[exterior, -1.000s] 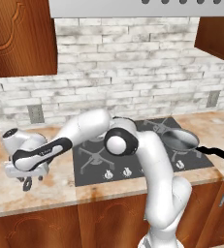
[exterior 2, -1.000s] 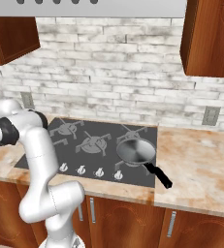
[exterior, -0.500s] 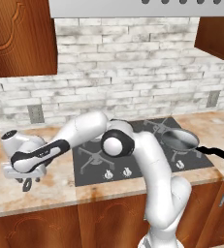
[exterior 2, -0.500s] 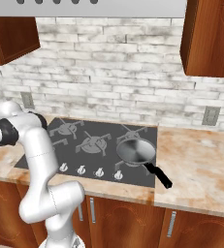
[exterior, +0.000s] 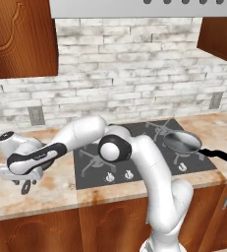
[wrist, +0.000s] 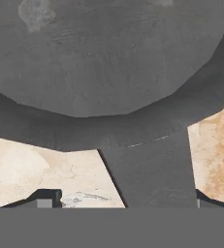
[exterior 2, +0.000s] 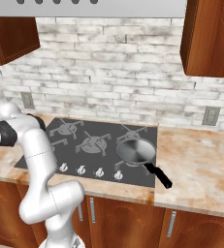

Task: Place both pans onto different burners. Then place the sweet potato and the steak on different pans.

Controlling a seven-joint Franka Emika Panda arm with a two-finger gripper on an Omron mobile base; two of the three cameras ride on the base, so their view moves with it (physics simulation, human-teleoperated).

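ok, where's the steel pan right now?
The steel pan sits on the front right burner of the cooktop in the right base view, its long black handle pointing out toward the counter's front edge.

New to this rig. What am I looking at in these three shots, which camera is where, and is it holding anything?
It is a rendered kitchen with one white robot arm on a mobile base. Two pictures come from cameras on the base, behind the arm to its left and right; the third looks along the hand itself.

The arm reaches far to its left, with the hand low over the marble counter beside the dark cooktop. A steel pan with a long black handle already sits on a front burner.

The hand camera looks close down on a black skillet, whose short handle runs between the two fingertips. The fingers stand apart on either side of it, so nothing is gripped yet.
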